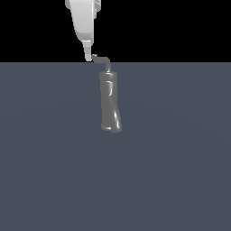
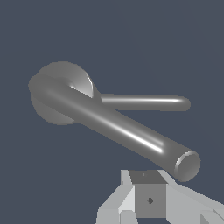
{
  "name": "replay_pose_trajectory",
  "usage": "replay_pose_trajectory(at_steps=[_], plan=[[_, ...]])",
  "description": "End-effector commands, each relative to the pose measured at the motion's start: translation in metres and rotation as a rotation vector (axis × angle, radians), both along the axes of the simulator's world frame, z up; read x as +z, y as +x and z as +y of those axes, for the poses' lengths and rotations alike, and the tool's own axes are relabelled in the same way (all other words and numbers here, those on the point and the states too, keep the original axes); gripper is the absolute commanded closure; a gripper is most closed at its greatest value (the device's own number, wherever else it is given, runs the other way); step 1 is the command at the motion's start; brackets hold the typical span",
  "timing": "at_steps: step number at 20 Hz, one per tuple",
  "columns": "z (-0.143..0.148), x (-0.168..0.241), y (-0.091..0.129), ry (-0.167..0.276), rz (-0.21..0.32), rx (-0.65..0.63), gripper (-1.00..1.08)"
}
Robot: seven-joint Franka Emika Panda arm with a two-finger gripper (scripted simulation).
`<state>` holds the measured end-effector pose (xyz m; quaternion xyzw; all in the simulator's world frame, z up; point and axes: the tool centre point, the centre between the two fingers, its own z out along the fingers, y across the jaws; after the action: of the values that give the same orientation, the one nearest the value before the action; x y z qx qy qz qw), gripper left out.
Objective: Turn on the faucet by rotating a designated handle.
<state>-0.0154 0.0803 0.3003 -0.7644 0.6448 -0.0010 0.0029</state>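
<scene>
The faucet [image 1: 109, 101] is a tall, slightly twisted grey column standing on the floor in the middle of the exterior view. The handle [image 1: 103, 57], a thin bent rod, rises from its top and reaches toward the exterior view's left. My white gripper [image 1: 88, 57] comes down from above, its tip against the handle's upturned end. Its fingers look pressed together and hold nothing. In the wrist view the handle rod [image 2: 131, 131] runs from a round grey body [image 2: 65, 78] to a capped end beside my gripper [image 2: 148, 192]. A thinner rod [image 2: 144, 103] lies behind it.
The flat blue-grey floor [image 1: 180, 171] spreads around the faucet on every side. Above the floor's far edge the background is black. No other objects show.
</scene>
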Motion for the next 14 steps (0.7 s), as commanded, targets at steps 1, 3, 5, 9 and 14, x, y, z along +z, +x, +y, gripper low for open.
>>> replay_pose_trajectory(at_steps=[1,3,5,9,14], plan=[[-0.018,0.000,-0.008,-0.003,0.004,-0.017,1.08],[-0.024,0.000,-0.013,-0.003,0.005,-0.017,1.08],[-0.012,0.000,-0.010,-0.002,0.002,-0.002,1.08],[-0.040,0.000,-0.009,-0.002,0.003,-0.007,1.08],[-0.075,0.000,-0.007,-0.003,0.004,-0.012,1.08]])
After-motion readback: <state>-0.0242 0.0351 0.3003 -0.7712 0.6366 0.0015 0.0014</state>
